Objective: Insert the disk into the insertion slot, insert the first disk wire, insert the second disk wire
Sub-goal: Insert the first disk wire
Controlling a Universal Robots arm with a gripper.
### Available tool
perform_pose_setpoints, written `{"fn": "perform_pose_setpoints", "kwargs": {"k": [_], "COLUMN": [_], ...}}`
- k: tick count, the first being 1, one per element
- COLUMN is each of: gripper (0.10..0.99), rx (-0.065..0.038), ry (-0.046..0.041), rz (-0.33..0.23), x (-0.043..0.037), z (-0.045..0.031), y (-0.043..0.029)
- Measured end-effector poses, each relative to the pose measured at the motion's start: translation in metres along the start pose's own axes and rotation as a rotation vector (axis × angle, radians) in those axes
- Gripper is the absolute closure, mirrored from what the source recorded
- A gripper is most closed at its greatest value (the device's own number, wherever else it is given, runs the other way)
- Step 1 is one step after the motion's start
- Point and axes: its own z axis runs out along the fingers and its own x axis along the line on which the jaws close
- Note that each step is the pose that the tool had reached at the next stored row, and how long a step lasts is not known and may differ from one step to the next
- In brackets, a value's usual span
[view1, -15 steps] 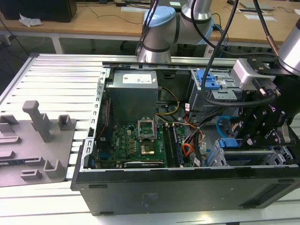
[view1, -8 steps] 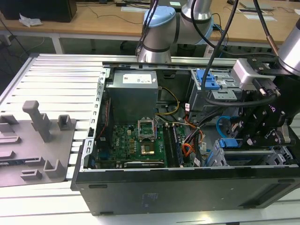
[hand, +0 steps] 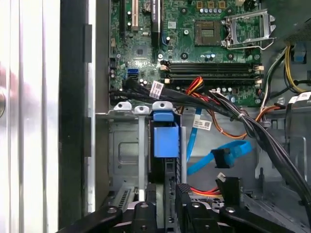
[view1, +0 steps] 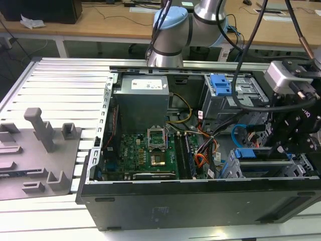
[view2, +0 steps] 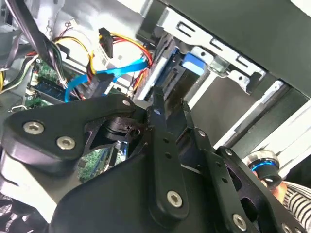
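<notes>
The disk (hand: 166, 141), dark and thin on its edge with a bright blue carrier, stands partly down in the insertion slot (hand: 124, 145), a grey metal cage at the case's corner, at the exterior view's right (view1: 235, 165). My gripper (hand: 166, 187) sits over it, its two black fingers (view2: 158, 114) pressed against the disk's sides. In the exterior view the gripper (view1: 279, 146) hangs above the blue carrier (view1: 246, 153). A blue wire with a black plug (hand: 221, 158) lies loose beside the cage. A second black plug on red, yellow and orange wires (hand: 232, 187) lies next to it.
A thick black cable bundle (hand: 228, 109) crosses between the green motherboard (hand: 194, 48) and the cage. A taller grey bay with a blue latch (view1: 220, 85) stands behind. A grey fixture (view1: 40, 145) lies outside the case. A striped sleeve (view2: 294, 199) shows near the gripper.
</notes>
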Motion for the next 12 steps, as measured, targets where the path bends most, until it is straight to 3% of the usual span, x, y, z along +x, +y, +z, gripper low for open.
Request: {"fn": "perform_pose_setpoints", "kwargs": {"k": [2, 4, 12], "gripper": [0.784, 0.784, 0.784], "rx": [0.0, 0.0, 0.0], "ry": [0.0084, 0.0106, 0.0165], "rz": [0.0, 0.0, 0.001], "x": [-0.0028, -0.0039, -0.0147], "z": [-0.008, -0.0119, -0.0123], "y": [0.0004, 0.0006, 0.0008]}}
